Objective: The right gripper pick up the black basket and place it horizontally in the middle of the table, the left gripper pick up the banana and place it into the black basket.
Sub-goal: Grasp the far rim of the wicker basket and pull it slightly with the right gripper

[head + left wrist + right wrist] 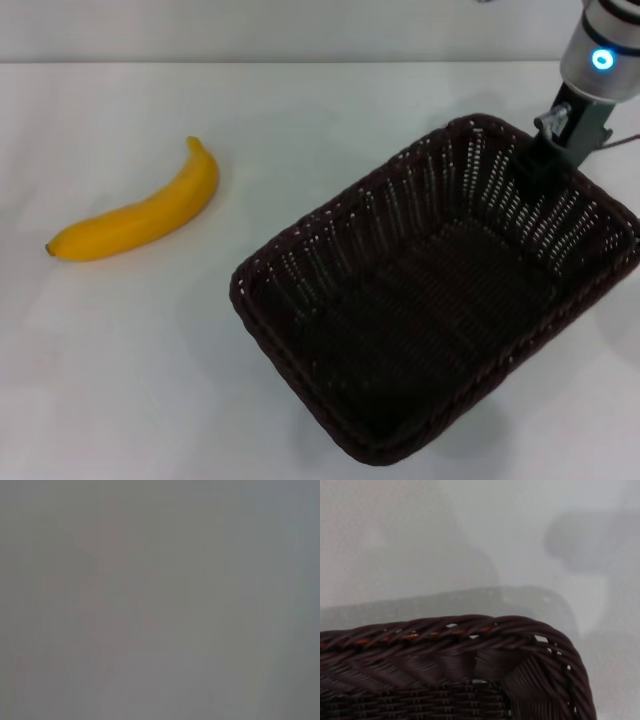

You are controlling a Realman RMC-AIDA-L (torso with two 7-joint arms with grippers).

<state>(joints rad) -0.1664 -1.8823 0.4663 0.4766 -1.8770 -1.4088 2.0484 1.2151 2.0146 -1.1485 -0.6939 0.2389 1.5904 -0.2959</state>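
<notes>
The black basket (430,300) stands on the white table (150,380) at the right, turned diagonally, and it has nothing inside. My right gripper (543,160) is at the rim of the basket's far wall, its black end against the wicker. The right wrist view shows a braided corner of the basket rim (485,645) close up, with the table behind it. The banana (140,218) lies alone on the table at the left, well apart from the basket. My left gripper is out of view; the left wrist view is blank grey.
The back edge of the table (300,63) runs across the top of the head view. Bare tabletop lies between the banana and the basket and in front of both.
</notes>
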